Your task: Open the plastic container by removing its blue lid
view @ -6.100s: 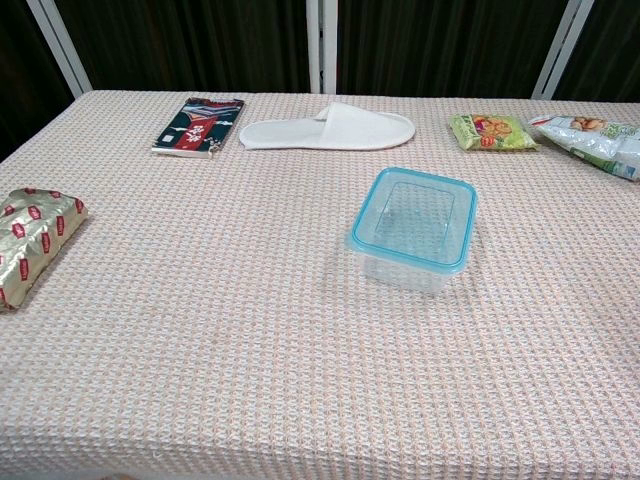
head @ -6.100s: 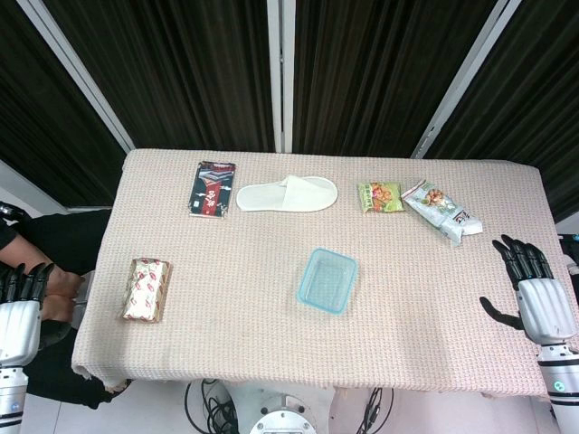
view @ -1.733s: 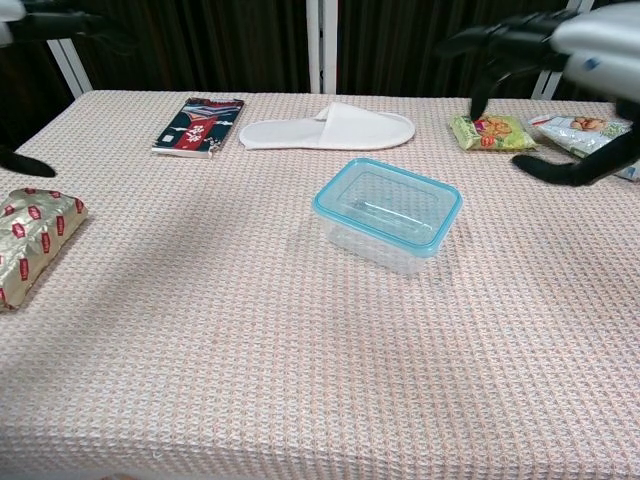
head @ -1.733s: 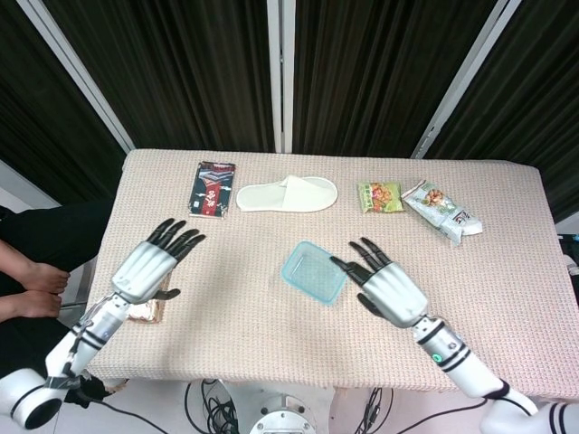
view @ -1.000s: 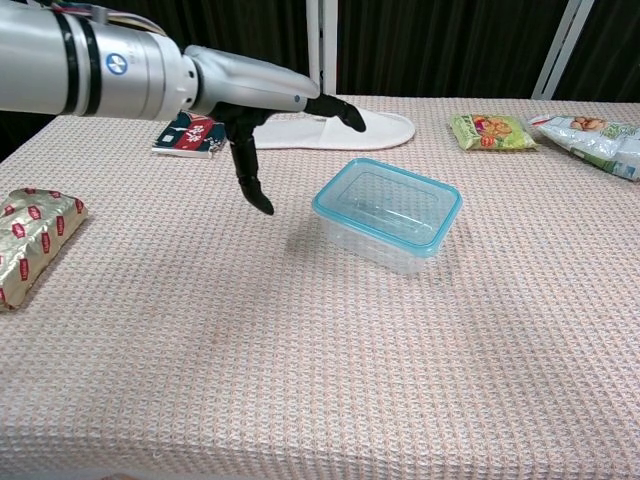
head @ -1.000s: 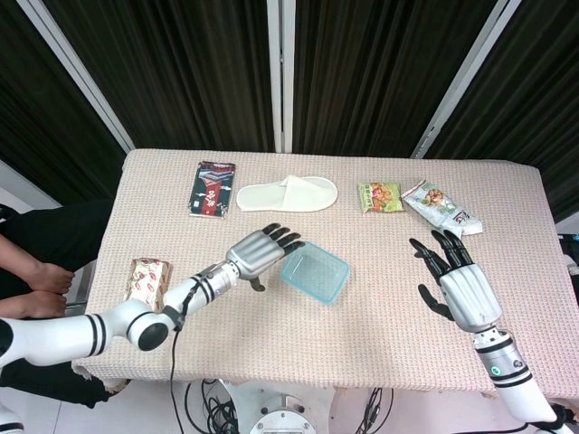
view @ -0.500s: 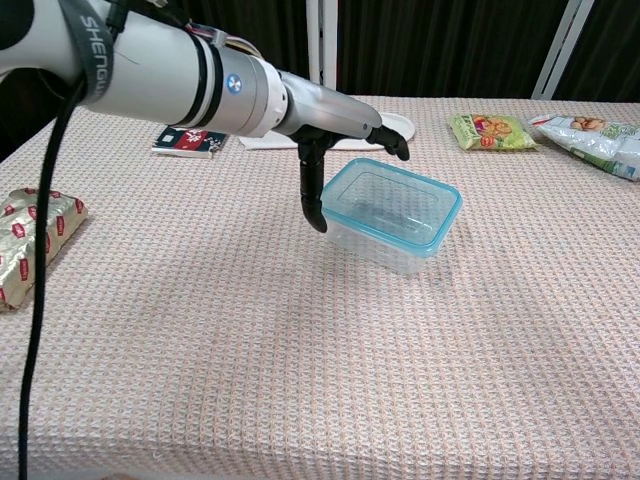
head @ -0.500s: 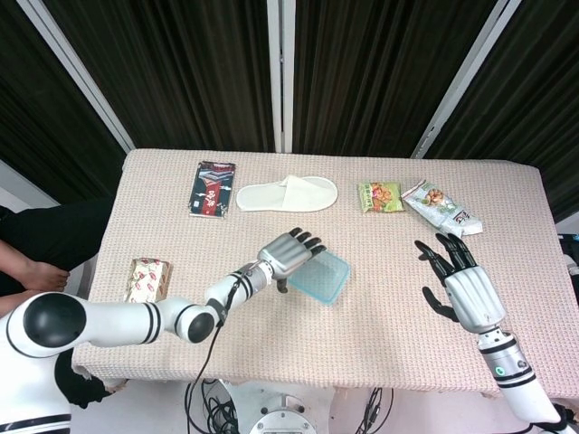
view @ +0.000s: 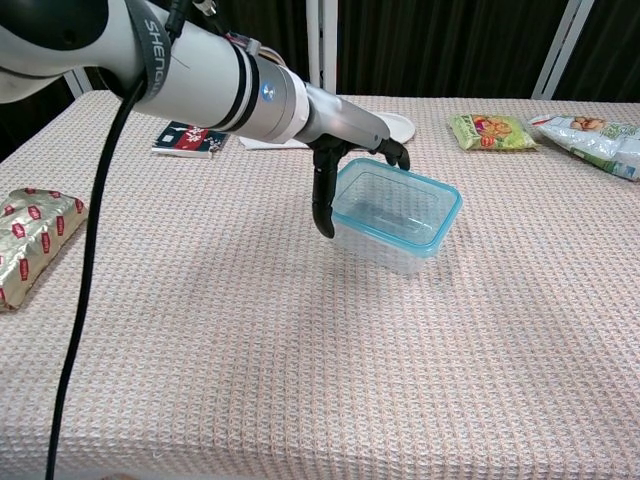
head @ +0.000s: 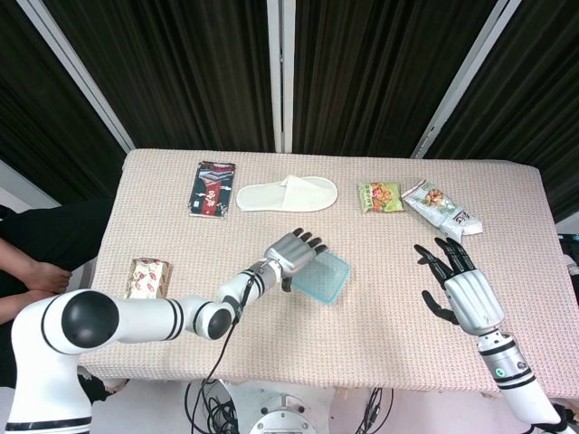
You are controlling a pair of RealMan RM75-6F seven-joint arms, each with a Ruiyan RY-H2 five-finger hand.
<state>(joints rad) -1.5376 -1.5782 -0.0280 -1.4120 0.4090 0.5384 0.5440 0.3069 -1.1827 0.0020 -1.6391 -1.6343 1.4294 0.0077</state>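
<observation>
A clear, rounded-rectangular plastic container point(view: 396, 232) with a blue lid point(view: 395, 207) sits near the middle of the worktop point(view: 300, 380), which is covered in a pinkish waffle-weave cloth. The left hand point(view: 352, 140) lies over the lid's left end, fingers spread on the rim and thumb down the container's side, gripping nothing. The right hand point(head: 461, 289) hovers open near the right edge, fingers apart.

The left arm stretches low and far forward, its hand point(head: 292, 251) held flat with fingers apart and thumb point(view: 322, 215) pointing down. The right hand point(head: 463, 291) hovers off to the side, palm down, fingers spread, holding nothing.
</observation>
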